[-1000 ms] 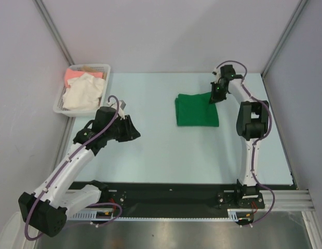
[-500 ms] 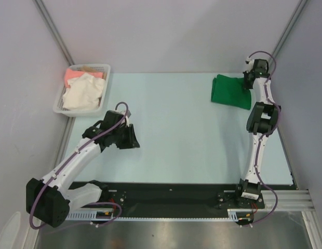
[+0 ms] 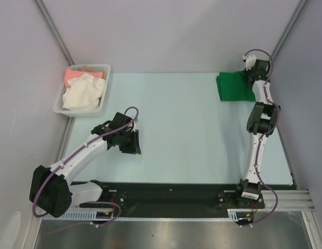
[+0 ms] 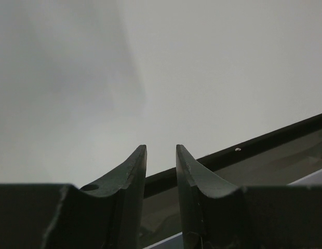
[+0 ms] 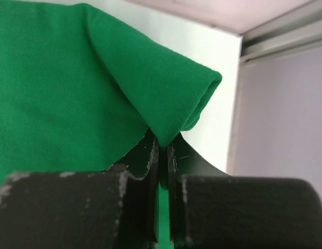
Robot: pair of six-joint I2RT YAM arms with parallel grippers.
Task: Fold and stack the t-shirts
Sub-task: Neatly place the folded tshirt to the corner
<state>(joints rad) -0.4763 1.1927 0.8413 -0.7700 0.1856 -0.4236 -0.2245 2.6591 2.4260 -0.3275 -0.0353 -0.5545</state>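
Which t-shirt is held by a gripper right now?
The green t-shirt, pinched by the right gripper at the far right corner. The cream-white t-shirt and pink t-shirt lie in the basket.

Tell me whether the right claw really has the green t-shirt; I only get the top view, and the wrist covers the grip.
Observer: Yes. The right wrist view shows the right claw shut on a folded edge of the green t-shirt.
Operator: Describe how the cloth sits at the grip.
Observer: A rolled fold bulges up just past the jaws, raised off the flat part of the shirt.
Operator: Check the left claw too.
Observer: The left wrist view shows the left claw partly open and holding nothing.
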